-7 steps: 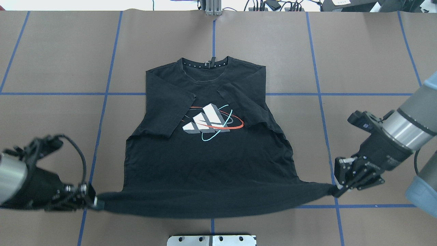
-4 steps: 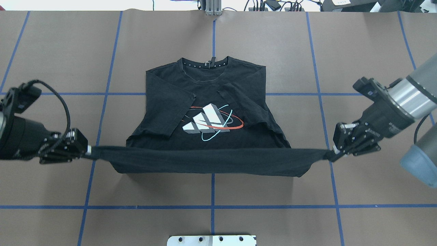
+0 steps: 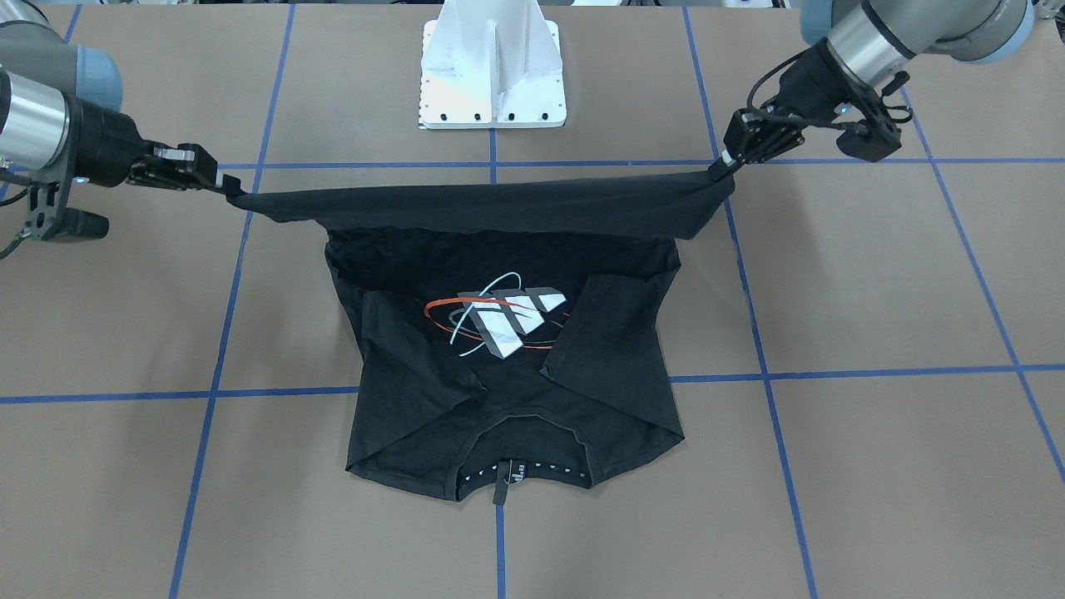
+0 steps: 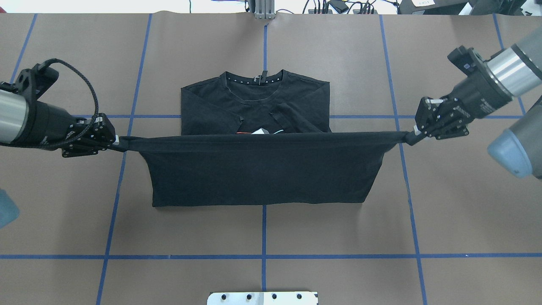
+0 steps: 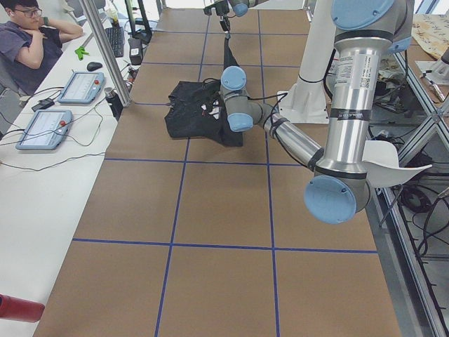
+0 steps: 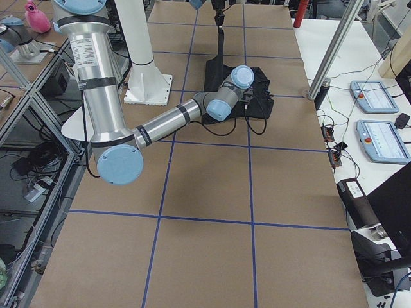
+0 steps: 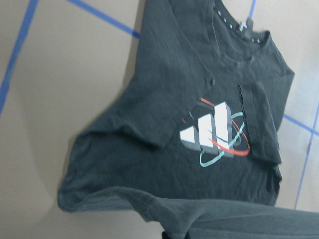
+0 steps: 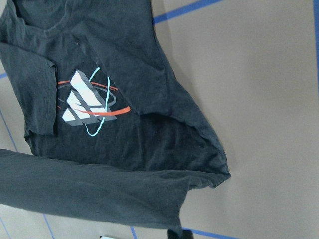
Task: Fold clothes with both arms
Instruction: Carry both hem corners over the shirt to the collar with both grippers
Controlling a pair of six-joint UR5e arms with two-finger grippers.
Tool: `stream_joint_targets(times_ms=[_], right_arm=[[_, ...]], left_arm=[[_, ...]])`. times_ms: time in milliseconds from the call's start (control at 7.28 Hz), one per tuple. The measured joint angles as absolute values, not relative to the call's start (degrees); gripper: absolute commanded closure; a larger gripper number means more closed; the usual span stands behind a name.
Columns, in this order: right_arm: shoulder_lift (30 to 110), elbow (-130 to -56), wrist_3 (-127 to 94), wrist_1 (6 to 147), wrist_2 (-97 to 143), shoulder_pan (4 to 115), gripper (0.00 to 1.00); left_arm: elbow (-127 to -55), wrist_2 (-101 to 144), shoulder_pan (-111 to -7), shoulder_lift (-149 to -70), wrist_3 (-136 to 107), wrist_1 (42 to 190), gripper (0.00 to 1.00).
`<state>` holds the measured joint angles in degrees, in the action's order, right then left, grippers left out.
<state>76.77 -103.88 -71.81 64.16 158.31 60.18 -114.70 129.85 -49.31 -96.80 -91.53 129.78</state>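
The black T-shirt [image 4: 258, 178] lies on the brown table [image 4: 444, 220] straight out from the white mount plate [image 4: 262, 298], with its collar [image 4: 256, 82] at the end farthest from the plate. The hem edge [image 4: 262, 139] is raised and pulled into a taut straight line across the chest. The cloth below it drops back toward the plate to a fold line [image 4: 258, 205] that looks to rest on the table. In the front-facing view the chest print [image 3: 499, 320] shows past the lifted band, on the side away from the plate, with both sleeves folded in over the body.

Bare table surface, crossed by a blue tape line [image 4: 338, 256], shows between the fold line and the plate. More shows beyond the collar and out past both side edges of the shirt.

The left gripper [image 4: 116, 142], off to the plate's left, has its jaws pinched narrow on the left hem corner. The right gripper [image 4: 413, 136], off to the plate's right, is clamped the same way on the right hem corner. Both hang over bare table outside the shirt's side edges, about equally far out from the plate
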Motion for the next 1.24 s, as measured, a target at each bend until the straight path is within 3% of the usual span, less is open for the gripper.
stream_joint_targets(times_ms=[412, 1237], right_arm=[[67.6, -94.8, -71.8, 64.2, 154.3, 61.1, 1.0], [58.2, -81.5, -71.1, 64.1, 148.5, 60.8, 1.0]], left_arm=[[-109.5, 129.6, -50.7, -100.7, -91.2, 129.8, 1.0], [-96.6, 125.4, -51.4, -109.9, -91.0, 130.4, 1.0]])
